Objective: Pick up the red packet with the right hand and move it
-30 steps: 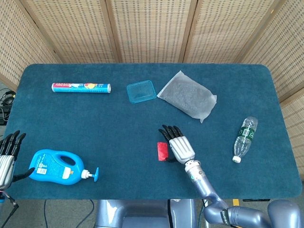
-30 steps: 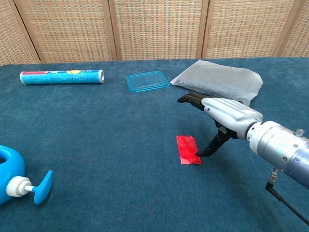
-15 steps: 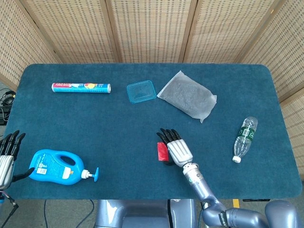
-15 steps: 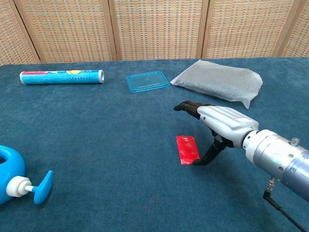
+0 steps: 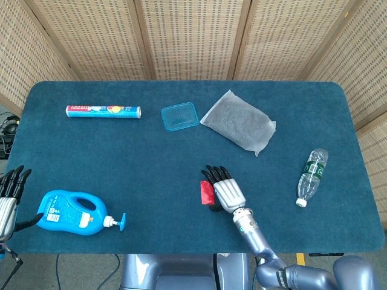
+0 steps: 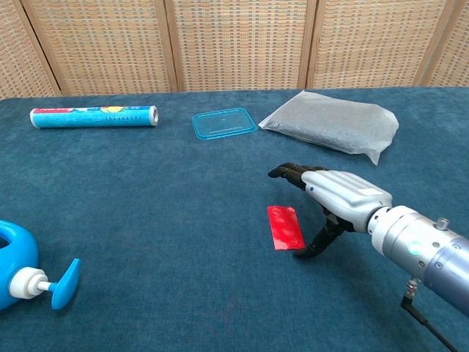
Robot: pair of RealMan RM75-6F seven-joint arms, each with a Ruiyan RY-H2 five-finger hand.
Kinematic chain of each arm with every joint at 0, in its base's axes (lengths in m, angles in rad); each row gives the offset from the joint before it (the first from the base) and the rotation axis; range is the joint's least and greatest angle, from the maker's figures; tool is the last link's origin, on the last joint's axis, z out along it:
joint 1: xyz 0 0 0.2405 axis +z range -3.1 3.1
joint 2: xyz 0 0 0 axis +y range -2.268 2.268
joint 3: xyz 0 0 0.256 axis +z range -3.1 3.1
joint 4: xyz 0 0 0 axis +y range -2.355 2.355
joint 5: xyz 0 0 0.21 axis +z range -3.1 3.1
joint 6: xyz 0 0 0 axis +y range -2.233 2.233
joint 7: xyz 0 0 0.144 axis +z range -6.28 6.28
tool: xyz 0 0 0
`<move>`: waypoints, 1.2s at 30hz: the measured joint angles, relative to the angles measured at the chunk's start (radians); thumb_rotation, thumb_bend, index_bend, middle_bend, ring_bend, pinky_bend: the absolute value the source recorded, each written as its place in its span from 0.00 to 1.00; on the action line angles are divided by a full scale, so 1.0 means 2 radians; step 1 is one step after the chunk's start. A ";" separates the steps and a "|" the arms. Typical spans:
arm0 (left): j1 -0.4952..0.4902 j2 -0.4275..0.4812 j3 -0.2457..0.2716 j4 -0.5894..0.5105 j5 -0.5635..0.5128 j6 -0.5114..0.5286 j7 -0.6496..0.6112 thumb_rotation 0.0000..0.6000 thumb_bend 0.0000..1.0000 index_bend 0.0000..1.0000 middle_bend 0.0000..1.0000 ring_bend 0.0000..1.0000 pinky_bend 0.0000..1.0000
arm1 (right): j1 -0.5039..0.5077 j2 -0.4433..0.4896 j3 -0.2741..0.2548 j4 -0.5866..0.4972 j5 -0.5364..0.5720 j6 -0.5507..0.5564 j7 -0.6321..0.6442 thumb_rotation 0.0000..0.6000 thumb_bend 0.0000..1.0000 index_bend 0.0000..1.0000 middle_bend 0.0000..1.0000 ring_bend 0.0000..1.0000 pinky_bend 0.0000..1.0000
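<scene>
Right hand (image 6: 338,196) spread wide, hovering just beside the red packet (image 6: 285,226) — thumb near its corner. Packet flat on worktop (image 6: 161,242). Left hand (image 5: 7,196) open, off the edge.

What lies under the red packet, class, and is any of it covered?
The red packet lies flat on the blue tablecloth. The right hand hovers beside it; in the head view it hides the packet's right edge.

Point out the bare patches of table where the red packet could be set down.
Widest bare cloth lies between the roll, the blue jug and the red packet. Another patch sits between the grey bag, the water bottle and the right hand. The far strip near the blue lid is crowded.
</scene>
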 measured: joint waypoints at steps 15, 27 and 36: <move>0.000 0.001 -0.001 0.001 0.000 0.001 -0.007 1.00 0.13 0.00 0.00 0.00 0.08 | 0.003 -0.017 0.008 0.022 -0.003 0.002 0.011 1.00 0.34 0.07 0.00 0.00 0.00; 0.001 0.001 -0.001 0.001 0.000 0.002 -0.006 1.00 0.13 0.00 0.00 0.00 0.08 | 0.003 -0.018 0.009 0.026 -0.002 -0.001 0.011 1.00 0.38 0.15 0.00 0.00 0.00; 0.001 0.001 -0.001 0.001 0.001 0.003 -0.008 1.00 0.13 0.00 0.00 0.00 0.08 | 0.002 -0.024 0.009 0.032 -0.006 0.005 0.011 1.00 0.36 0.47 0.00 0.00 0.00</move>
